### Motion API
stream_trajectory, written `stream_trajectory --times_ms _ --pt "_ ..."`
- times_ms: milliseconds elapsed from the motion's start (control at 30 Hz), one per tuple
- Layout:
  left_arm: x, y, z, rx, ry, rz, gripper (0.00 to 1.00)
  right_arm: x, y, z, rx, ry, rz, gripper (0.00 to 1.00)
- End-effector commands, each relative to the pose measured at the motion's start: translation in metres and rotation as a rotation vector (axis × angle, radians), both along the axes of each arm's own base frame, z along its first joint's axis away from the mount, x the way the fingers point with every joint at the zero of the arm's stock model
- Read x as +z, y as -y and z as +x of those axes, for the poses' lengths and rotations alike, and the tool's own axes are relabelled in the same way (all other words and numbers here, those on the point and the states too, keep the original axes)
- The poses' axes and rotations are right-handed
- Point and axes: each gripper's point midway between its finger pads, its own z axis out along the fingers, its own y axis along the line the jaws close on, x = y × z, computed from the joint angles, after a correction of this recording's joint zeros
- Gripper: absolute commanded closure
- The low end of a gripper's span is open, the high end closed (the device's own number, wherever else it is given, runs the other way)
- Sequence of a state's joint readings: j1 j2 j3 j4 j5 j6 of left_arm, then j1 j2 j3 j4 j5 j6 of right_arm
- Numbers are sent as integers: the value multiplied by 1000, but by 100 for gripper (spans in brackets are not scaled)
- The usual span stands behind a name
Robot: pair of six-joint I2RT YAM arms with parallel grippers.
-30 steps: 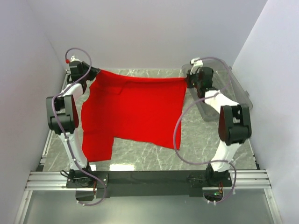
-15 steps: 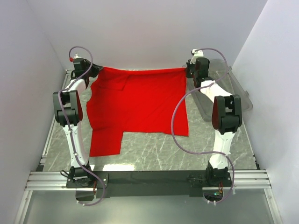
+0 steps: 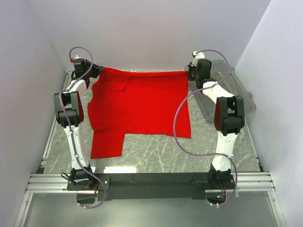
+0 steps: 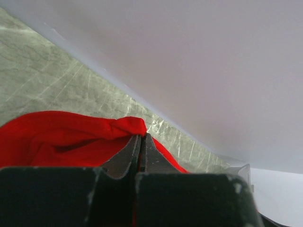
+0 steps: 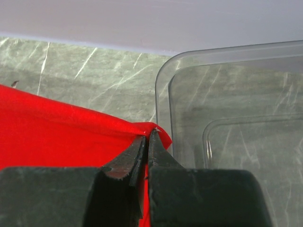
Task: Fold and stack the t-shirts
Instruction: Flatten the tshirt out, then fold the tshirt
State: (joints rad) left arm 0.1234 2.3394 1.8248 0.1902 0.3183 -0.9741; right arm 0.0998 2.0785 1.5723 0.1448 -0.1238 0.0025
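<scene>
A red t-shirt [image 3: 139, 106] is stretched between both grippers at the far end of the table and drapes down toward me, with one sleeve [image 3: 106, 143] hanging at the lower left. My left gripper [image 3: 97, 71] is shut on the shirt's far left corner [image 4: 128, 125]. My right gripper [image 3: 189, 73] is shut on the shirt's far right corner [image 5: 158, 132]. Both arms are stretched far forward near the back wall.
A clear plastic bin [image 3: 227, 92] stands at the right, beside the right arm; its rim [image 5: 163, 80] lies just right of the held corner. The grey marble tabletop [image 3: 156, 151] shows in front of the shirt. White walls close in at the back and sides.
Both grippers carried the shirt farther toward the back wall and stretched it out. Its lower edge slid away from me. Little has moved in the last half second.
</scene>
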Motion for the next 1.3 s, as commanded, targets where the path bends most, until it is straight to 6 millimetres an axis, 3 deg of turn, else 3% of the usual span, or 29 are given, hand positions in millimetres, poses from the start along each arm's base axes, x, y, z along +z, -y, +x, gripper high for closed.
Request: stream_trajectory --times_ms 0,267,500,800,1267 --pt "25 -14 7 8 69 0 99 29 -3 5 40 76 -31 100" --pt "29 -24 -7 -33 82 17 99 33 -10 -13 120 79 -59 100" --pt "42 -24 -33 -101 110 41 99 37 -21 -36 226 70 -77 100" --pt "47 -23 -65 -160 132 54 99 28 -26 -57 290 35 -93 100" --pt "47 -17 -106 -220 108 69 99 23 -19 -71 288 21 -122 100"
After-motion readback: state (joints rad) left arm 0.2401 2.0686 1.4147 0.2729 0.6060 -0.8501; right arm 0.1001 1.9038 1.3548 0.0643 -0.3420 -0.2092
